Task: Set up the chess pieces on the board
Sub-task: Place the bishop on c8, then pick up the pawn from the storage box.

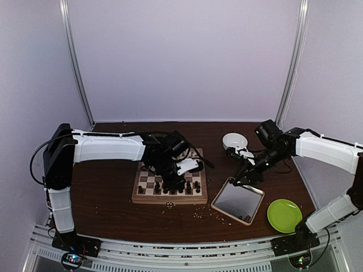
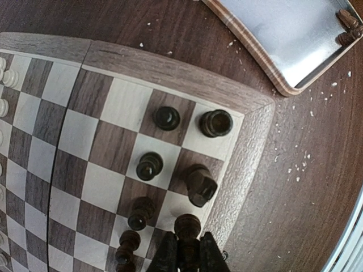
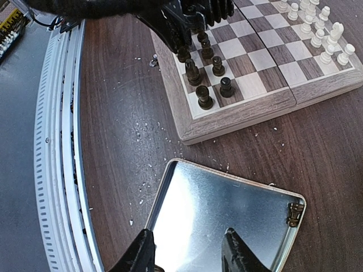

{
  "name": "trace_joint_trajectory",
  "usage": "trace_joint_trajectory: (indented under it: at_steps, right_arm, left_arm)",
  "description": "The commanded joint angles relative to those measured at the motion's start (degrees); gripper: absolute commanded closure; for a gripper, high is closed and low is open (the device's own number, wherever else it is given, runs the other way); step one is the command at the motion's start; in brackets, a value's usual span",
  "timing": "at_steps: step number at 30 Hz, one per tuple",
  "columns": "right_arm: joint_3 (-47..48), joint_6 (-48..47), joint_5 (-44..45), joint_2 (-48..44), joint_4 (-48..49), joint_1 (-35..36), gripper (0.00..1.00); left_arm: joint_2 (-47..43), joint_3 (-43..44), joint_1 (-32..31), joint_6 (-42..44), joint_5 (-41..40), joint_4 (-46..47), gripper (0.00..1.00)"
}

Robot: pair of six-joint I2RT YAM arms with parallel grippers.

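Note:
The chessboard (image 1: 169, 199) lies in the middle of the table. Several dark pieces (image 2: 167, 118) stand in its near right corner, and cream pieces (image 3: 317, 28) line the far side. My left gripper (image 2: 188, 256) is shut on a dark piece (image 2: 188, 226), upright at the board's near edge row next to a dark knight (image 2: 199, 184). I cannot tell if it touches the square. My right gripper (image 3: 187, 252) is open and empty, low over the metal tray (image 3: 227, 204). Two dark pieces (image 3: 294, 214) lie in the tray's corner.
A white bowl (image 1: 234, 140) stands behind the tray, and a green plate (image 1: 283, 215) sits at the front right. Pale crumbs (image 1: 198, 212) are scattered between the board and the tray (image 1: 235, 198). The left arm (image 1: 108, 147) reaches over the board.

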Motion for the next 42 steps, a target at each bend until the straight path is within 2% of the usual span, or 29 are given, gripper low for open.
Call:
trace_joint_trajectory:
  at_steps: [1, 7, 17, 28, 35, 42]
  right_arm:
    - [1.43, -0.88, -0.77, 0.75, -0.65, -0.39, 0.60]
    - [1.69, -1.06, -0.96, 1.15, -0.96, -0.44, 0.60]
    - [1.78, -1.23, -1.49, 0.96, -1.68, -0.49, 0.59]
    - [2.52, -2.18, 0.11, -0.84, -3.83, -0.56, 0.59]
    - [0.13, -7.51, 7.77, -3.76, -8.62, 1.38, 0.61]
    - [-4.89, -9.89, 20.65, -3.38, -11.14, 10.80, 0.65]
  left_arm:
    - [1.49, 1.54, -0.22, 0.13, 1.02, 1.92, 0.90]
    - [2.39, 1.61, -0.22, 0.14, 0.15, 1.97, 0.89]
    - [1.00, 1.71, -0.28, -0.01, 1.66, 1.87, 0.73]
    - [-6.44, 2.44, -0.22, -0.53, 0.06, 0.32, 0.71]
    - [-15.57, 4.92, 0.76, 0.96, -5.84, -2.19, 0.67]
    - [-25.00, -5.73, 8.74, -5.97, -10.34, 12.38, 0.64]
